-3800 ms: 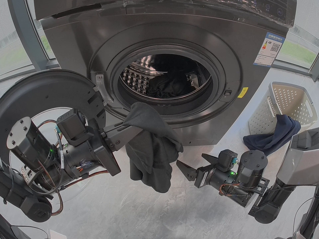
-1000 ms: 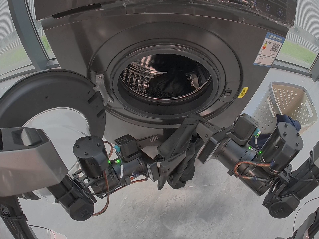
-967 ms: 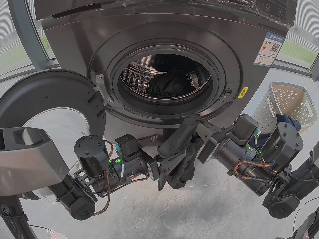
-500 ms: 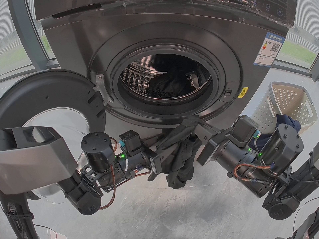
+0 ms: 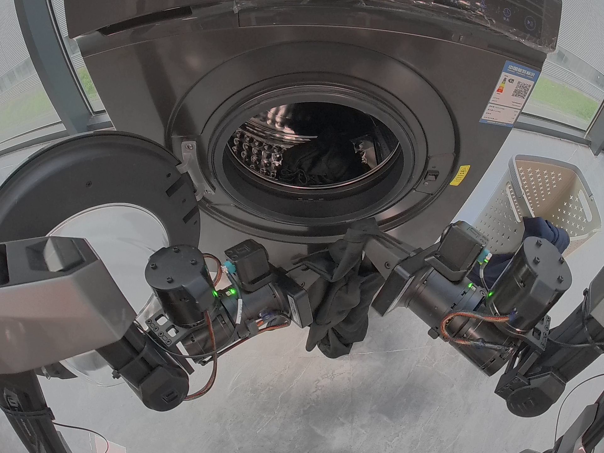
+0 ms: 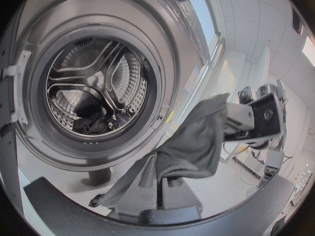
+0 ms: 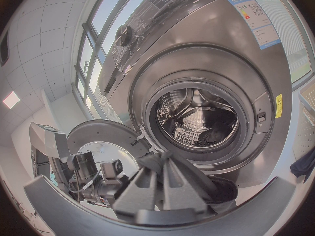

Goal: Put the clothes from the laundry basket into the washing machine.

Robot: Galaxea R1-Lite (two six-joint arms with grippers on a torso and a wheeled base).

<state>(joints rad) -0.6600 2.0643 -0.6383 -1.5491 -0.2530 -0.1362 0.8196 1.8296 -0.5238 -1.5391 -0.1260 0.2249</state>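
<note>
mid-loading; clamped dark grey cloth garment in left gripper and right gripper, both closed on it, just below the open mouth of the grey metal washing machine; likely needed lifting inside next, then release

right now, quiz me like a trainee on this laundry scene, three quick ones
1. True or false: the washing machine door is shut.
2. The dark garment is gripped by: A) left gripper alone, B) right gripper alone, C) both.
3. Fill in: the navy cloth spills from the ____.
Key: 1 false, it stands open. 2 C. 3 laundry basket.
</note>
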